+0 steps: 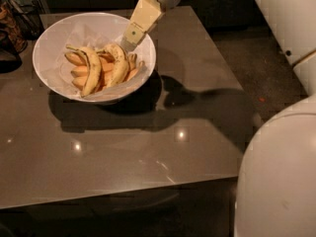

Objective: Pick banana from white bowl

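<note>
The white bowl (52,43) stands on the far left part of the dark table, lined with crinkled whitish paper. Several bananas lie in it. The freckled yellow banana (119,64) lies right of middle, curved, with its dark tip toward the far side. A similar large banana with a dark edge line (92,69) lies to its left, with smaller orange-yellow bananas (75,71) under and between them. My gripper (129,39), cream coloured, reaches down from the top of the view and hangs inside the bowl's right rim, just above the far end of the freckled banana.
The grey-brown table (148,147) runs to a front edge low in the view. Dark clutter (15,23) stands at the far left beside the bowl. My white body (281,172) fills the right side. Dark floor (256,68) lies right of the table.
</note>
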You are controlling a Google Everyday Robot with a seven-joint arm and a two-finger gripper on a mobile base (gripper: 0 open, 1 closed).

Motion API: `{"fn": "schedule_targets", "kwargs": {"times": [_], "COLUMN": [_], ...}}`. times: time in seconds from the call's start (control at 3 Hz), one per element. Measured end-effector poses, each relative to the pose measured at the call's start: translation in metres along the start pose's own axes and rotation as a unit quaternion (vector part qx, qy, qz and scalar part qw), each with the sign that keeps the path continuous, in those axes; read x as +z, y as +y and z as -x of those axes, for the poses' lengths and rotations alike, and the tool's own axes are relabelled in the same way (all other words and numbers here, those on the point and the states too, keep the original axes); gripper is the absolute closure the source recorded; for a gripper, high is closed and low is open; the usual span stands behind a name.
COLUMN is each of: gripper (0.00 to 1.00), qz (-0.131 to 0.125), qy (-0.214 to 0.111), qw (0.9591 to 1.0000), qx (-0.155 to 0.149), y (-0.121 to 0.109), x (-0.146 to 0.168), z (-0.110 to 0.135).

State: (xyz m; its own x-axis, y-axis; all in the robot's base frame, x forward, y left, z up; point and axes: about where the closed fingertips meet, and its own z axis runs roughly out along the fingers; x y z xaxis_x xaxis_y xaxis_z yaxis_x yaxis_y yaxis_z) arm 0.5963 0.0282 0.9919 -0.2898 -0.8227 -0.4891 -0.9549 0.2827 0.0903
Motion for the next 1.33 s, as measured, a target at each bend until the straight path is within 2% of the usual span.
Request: {"fn": "schedule_targets", "kwargs": {"times": [0.33,0.67,1.0,1.33], "gripper": [0.0,0.0,0.0,0.0], "qz": [-0.004,-0.005,-0.005,-0.013], "qy": [-0.007,0.029,0.017,-0.007], "qw": [0.9999,0.9992,0.9994,0.9981], "qx": [0.014,0.028,0.031,0.06], "y": [0.013,0.039,0.036,0.021], "x": [0.013,0.053,0.051,0.043], "z": [0.009,0.011,0.011,0.01]}}
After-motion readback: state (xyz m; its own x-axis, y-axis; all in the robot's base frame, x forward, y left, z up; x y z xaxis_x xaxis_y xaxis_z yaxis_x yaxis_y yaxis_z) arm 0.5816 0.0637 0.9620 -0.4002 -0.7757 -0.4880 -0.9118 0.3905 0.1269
